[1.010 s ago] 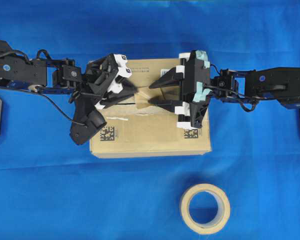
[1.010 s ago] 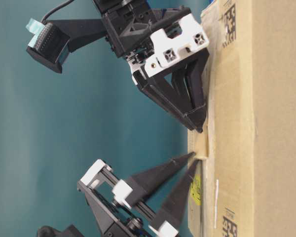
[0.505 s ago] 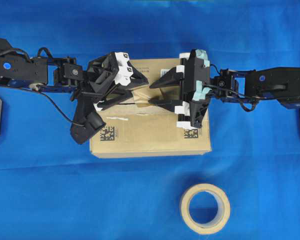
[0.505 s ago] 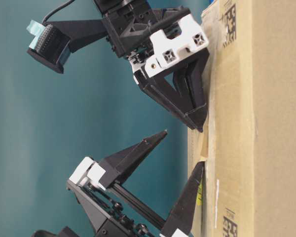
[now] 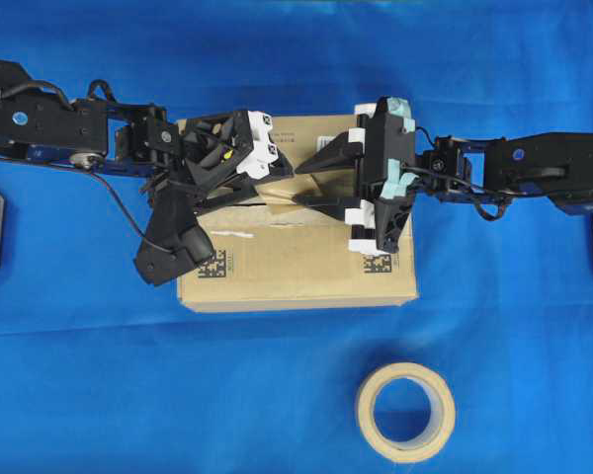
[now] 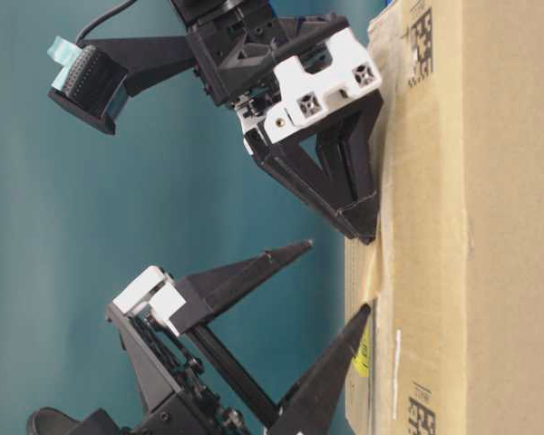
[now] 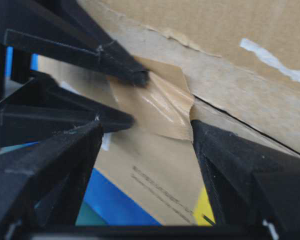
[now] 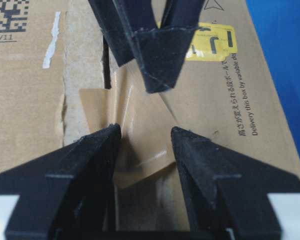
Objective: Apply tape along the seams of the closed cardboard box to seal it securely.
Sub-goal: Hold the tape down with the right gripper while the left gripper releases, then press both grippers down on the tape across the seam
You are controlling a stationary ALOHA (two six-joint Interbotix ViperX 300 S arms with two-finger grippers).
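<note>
Blue cloth [image 5: 79,395] under everything, carton centred; on your left, the left gripper [image 5: 277,184] stands spread wide, holding nothing, one fingertip [image 6: 358,319] at the cardboard box [image 5: 306,267] top, prob. so the patch lies free; mid-box, the tape [image 7: 162,107] sits wrinkled across the seams [image 8: 106,67], half stuck; right gripper [image 5: 303,184] also wide, tips resting on the tape, likely pinning it flat; tape roll [image 5: 405,412] lies near, unused.

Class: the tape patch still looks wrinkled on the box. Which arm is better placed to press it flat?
Probably the right: its end effector has both fingertips resting on the tape, while the left end effector stands open, one finger lifted.
</note>
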